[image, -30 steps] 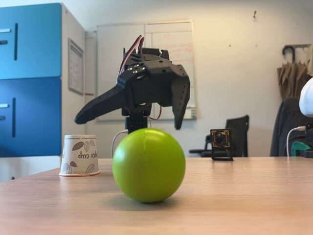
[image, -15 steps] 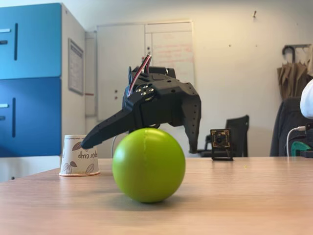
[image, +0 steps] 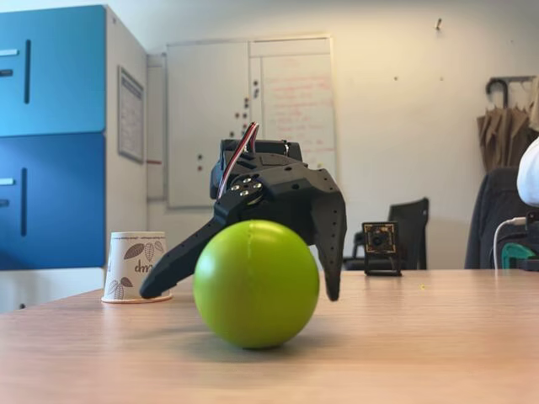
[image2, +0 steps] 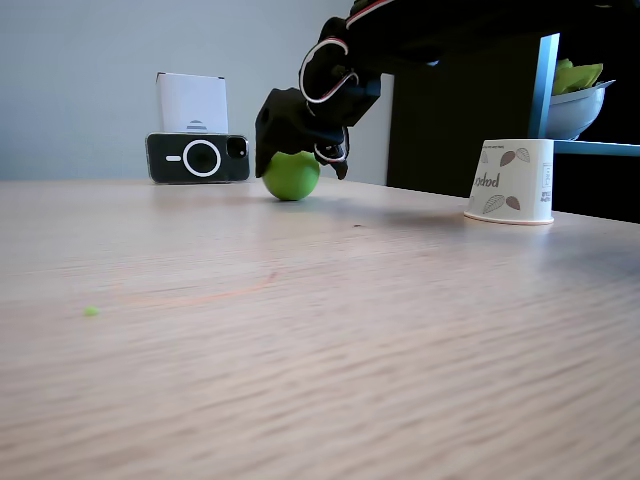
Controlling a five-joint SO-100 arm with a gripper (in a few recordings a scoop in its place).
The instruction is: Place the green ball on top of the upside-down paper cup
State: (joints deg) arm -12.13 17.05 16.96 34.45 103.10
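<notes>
Two splayed fingers of the gripper (image: 244, 295) straddle the green ball (image: 256, 284) on the worktop (image: 438, 337), apparently without touching; the grasp is in hand. Next: close, lift, carry toward the upside-down paper cup (image: 137, 267) at nine o'clock

The black arm (image: 269, 181) reaches low, its jaws spread wide and pointing down toward the tabletop.

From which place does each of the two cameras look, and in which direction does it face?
A fixed view: low on the table, close to the green ball, facing the gripper descending open around it, with the paper cup at left.
Another fixed view: low on the opposite side, facing back; ball far, phone behind it, cup at right.
Both share ball, cup, gripper and table.
</notes>
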